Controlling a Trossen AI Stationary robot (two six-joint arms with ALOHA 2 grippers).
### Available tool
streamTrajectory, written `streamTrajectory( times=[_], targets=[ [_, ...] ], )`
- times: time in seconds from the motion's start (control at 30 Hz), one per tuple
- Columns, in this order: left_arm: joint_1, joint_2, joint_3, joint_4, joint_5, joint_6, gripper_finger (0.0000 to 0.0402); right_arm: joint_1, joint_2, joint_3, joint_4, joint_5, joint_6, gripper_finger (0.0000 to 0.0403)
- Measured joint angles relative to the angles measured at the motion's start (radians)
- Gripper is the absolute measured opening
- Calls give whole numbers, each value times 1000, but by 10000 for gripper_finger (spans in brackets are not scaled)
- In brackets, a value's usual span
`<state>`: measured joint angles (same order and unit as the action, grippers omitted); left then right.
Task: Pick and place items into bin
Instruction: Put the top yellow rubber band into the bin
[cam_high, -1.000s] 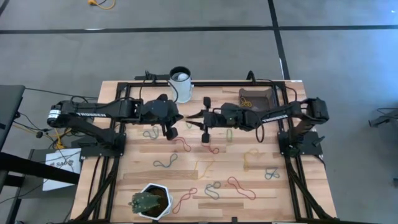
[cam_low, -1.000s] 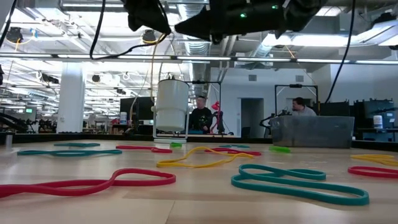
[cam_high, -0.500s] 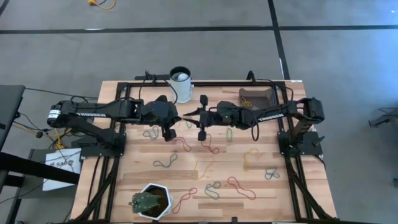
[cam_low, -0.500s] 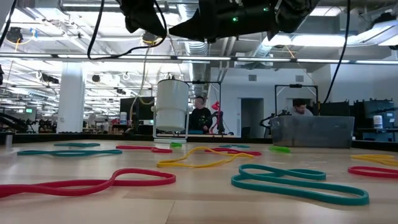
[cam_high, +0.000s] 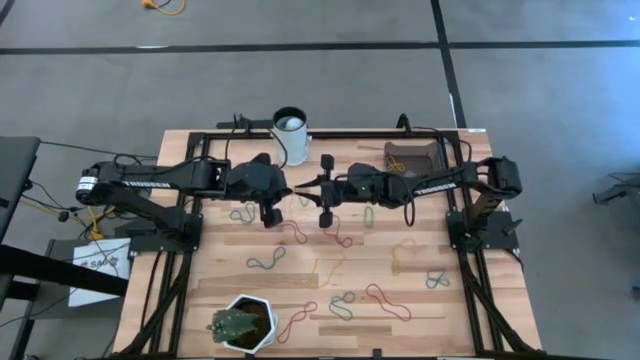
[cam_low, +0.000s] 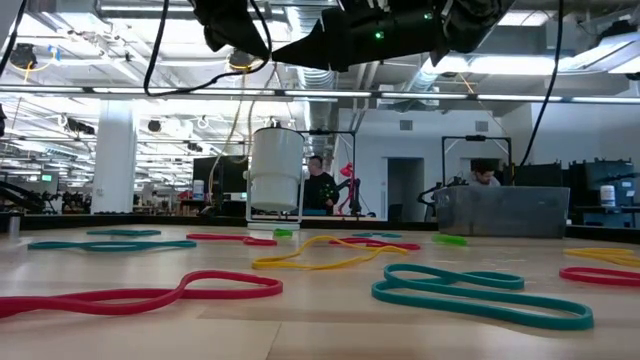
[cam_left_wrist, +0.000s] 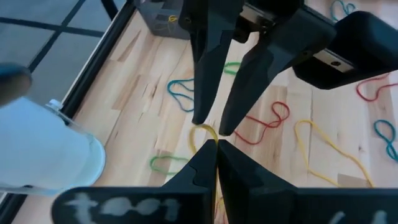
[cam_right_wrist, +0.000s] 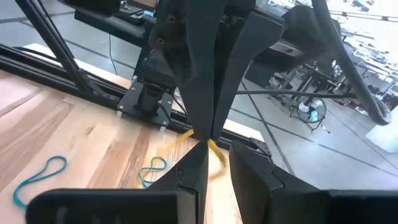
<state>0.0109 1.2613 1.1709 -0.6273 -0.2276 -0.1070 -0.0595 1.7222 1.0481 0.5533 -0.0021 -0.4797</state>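
Observation:
Above the table's middle, my left gripper (cam_high: 289, 188) is shut on a yellow rubber band (cam_left_wrist: 205, 132). My right gripper (cam_left_wrist: 212, 126) meets it tip to tip from the table's right. Its fingers stand slightly apart on either side of the band's loop, and I cannot tell whether they touch it. Many red, green, yellow and blue bands (cam_high: 340, 238) lie flat on the wooden table. The dark bin (cam_high: 412, 158) rests at the far right with a yellow band inside. My left gripper pinches the yellow band's strand (cam_left_wrist: 215, 144) between its two fingertips, slanting down from the table's left. The band is lifted clear of the table. A thin slack length of it (cam_low: 234, 150) hangs below the fingers.
A white cup (cam_high: 291, 135) stands at the far edge just behind the grippers. A white plant pot (cam_high: 243, 322) sits at the near left. A black frame (cam_high: 330, 134) runs along the table's far edge and sides. People show in the room beyond (cam_low: 322, 188).
My right gripper has rolled about its own pointing line while staying tip to tip with the left gripper. The hanging length of the yellow band has swung a little.

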Motion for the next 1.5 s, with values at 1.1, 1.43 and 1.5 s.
streamTrajectory(
  times=[1.1, 1.43, 1.5],
  targets=[
    [0, 0, 0, 72, 10, 50, 2, 7, 0, 0, -48, 4, 43, 2],
    [0, 0, 0, 58, -34, 16, 75, 8, 0, 0, -62, 120, 79, 1],
    [0, 0, 0, 57, -61, -16, 88, 14, 0, 0, -103, 236, 97, 1]
  ],
)
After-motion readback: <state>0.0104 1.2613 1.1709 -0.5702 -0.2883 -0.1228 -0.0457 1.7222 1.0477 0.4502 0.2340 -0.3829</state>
